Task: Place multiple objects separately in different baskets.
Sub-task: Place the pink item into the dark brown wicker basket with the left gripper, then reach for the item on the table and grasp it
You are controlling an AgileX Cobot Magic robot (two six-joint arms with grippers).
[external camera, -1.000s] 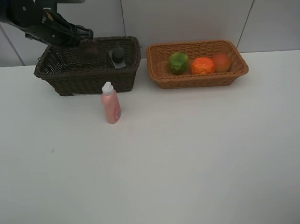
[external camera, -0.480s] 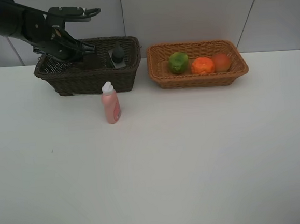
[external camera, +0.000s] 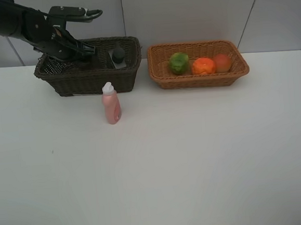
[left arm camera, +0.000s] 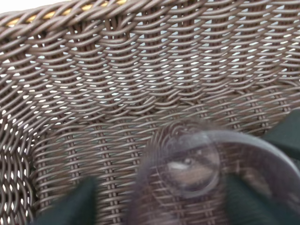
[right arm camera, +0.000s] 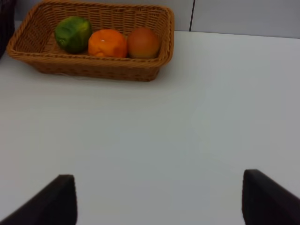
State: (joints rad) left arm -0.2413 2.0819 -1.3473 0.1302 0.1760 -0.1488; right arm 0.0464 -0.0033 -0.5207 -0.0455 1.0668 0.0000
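Observation:
My left gripper [external camera: 80, 49] reaches into the dark brown basket [external camera: 88, 80] at the back left. In the left wrist view the translucent cup [left arm camera: 190, 164] lies on the basket's woven floor [left arm camera: 140, 70]. It sits between the left gripper's [left arm camera: 173, 208] parted fingers [left arm camera: 70, 206], which stand open. A dark square bottle [external camera: 117, 56] leans in the same basket's right end. The pink white-capped bottle [external camera: 110, 103] stands upright on the table in front of it. The light tan basket [external camera: 200, 81] holds a green fruit [external camera: 178, 62], an orange [external camera: 203, 65] and a peach-like fruit [external camera: 221, 61]. My right gripper [right arm camera: 164, 201] is open and holds nothing.
The white table [external camera: 169, 158] stretches from the baskets to the front edge. A white wall rises right behind both baskets. From the right wrist, the tan basket [right arm camera: 93, 70] with its three fruits lies some way ahead of the fingers.
The left gripper went down into the dark basket with the cup, and its fingers have parted. The right arm has not moved.

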